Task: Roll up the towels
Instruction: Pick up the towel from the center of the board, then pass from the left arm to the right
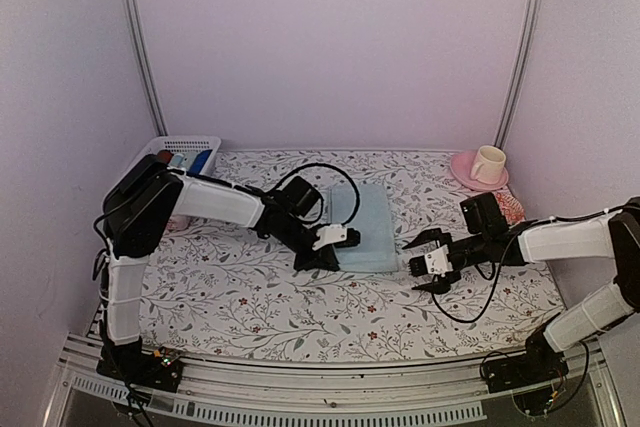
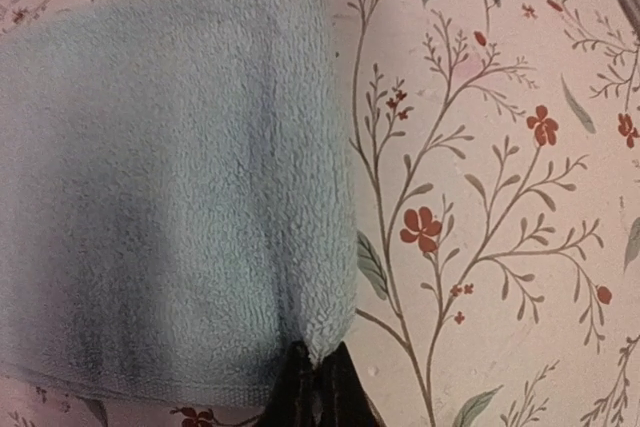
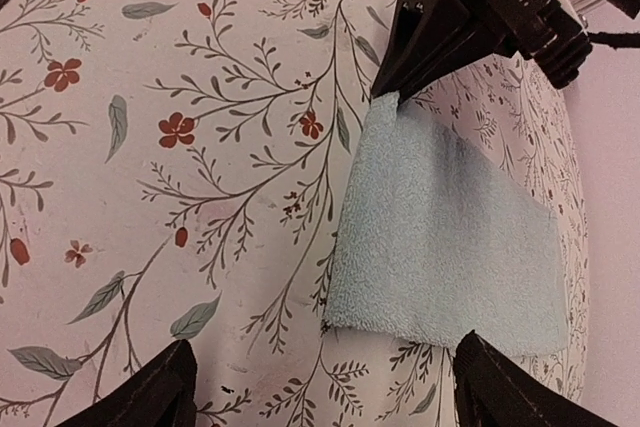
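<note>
Left wrist view, bottom centre: left gripper (image 2: 312, 389) pinched tight on a corner of the pale blue terry towel (image 2: 170, 177). Overhead shows both claws together: towel flat mid-frame, right gripper (image 1: 413, 265) gaping empty to its right.

A robot lab cell: two arms (image 1: 215, 202) bolted to a metal rail (image 1: 320, 379) at 6 o'clock, plain lilac walls (image 1: 330, 37) and aluminium posts (image 1: 140, 47) closing in a floral-covered table (image 1: 300, 317), a white basket (image 1: 172, 143) at 10 o'clock, a cup (image 1: 489, 163) on a saucer (image 1: 460, 169) at 2 o'clock.
</note>
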